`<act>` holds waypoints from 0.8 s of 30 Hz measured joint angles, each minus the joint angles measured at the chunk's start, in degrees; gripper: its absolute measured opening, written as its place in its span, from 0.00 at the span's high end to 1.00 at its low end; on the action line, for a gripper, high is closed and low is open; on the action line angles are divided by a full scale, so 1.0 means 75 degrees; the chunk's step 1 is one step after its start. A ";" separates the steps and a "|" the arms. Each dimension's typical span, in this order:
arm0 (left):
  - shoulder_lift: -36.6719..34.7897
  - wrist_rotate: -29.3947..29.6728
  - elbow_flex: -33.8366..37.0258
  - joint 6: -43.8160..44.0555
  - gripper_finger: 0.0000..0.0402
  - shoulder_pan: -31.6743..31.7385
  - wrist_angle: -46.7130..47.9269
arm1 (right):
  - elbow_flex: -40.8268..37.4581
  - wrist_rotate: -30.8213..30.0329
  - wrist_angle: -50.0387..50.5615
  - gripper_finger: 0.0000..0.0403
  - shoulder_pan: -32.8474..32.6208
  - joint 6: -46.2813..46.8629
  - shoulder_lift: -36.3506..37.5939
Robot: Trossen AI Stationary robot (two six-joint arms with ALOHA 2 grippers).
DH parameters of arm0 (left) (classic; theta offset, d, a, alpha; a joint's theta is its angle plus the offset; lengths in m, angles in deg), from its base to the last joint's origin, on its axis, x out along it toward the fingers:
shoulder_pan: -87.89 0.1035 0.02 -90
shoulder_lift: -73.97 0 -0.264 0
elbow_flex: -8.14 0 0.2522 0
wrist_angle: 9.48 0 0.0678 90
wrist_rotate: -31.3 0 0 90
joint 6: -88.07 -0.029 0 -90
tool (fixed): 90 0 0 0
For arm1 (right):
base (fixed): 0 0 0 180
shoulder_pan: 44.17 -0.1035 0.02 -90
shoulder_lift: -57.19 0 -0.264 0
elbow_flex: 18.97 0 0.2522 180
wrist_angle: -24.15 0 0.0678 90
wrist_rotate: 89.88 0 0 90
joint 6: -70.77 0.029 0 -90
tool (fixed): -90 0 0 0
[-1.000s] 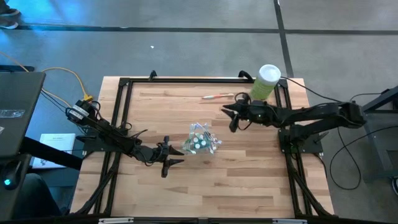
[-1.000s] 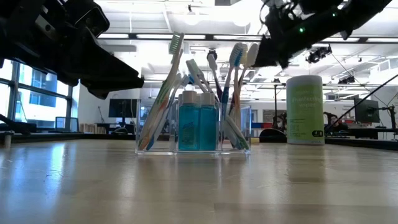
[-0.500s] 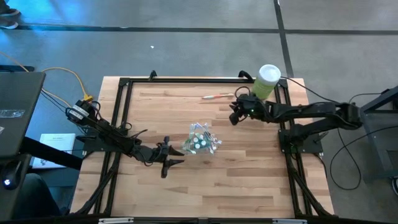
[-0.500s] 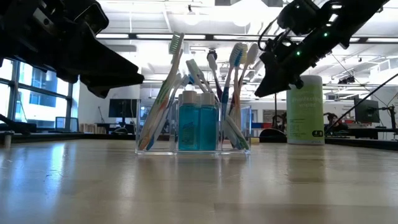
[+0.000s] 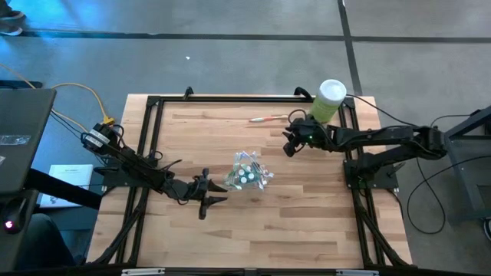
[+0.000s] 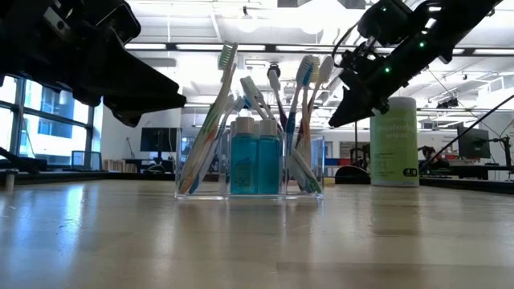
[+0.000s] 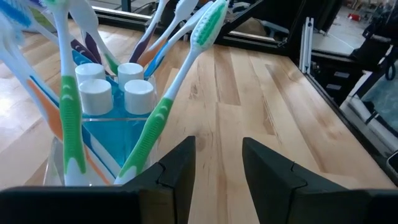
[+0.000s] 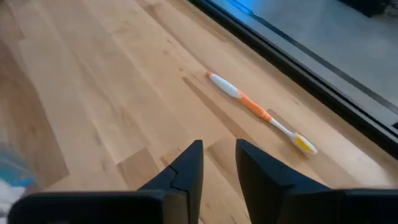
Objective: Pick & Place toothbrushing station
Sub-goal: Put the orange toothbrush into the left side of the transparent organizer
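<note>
Clear plastic marks the toothbrushing station [image 5: 247, 175], standing mid-table in the high view, with the left gripper [image 5: 212, 192] just beside it and the right gripper [image 5: 289, 143] near a stray orange toothbrush [image 5: 268, 118] by the green canister [image 5: 328, 100].

Low view: toothbrushes [image 6: 215, 112] lean loosely around the blue tubes [image 6: 255, 156].

Left wrist view: fingers [image 7: 177, 168] stand apart, empty.

Right wrist view: fingers [image 8: 188, 163] parted a little, holding nothing.

The cup looks light, slick and tippy; gripping low across its wall seems safest.
</note>
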 joint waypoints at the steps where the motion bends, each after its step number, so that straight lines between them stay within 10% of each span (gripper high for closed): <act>1: 0.0000 -0.0007 0.0000 0.0095 0.68 -0.0004 -0.0003 | -0.0002 0.0087 -0.0014 0.77 -0.0001 -0.0008 0.0000; 13: 0.0000 -0.0012 0.0000 0.0421 0.68 -0.0015 -0.0032 | 0.0103 0.1316 -0.2038 0.42 0.0193 0.0064 -0.0003; 24: 0.0000 -0.0365 0.0000 0.0387 0.68 0.0212 -0.0029 | 0.2018 0.1702 -0.0425 0.39 0.0345 -0.0581 -0.0424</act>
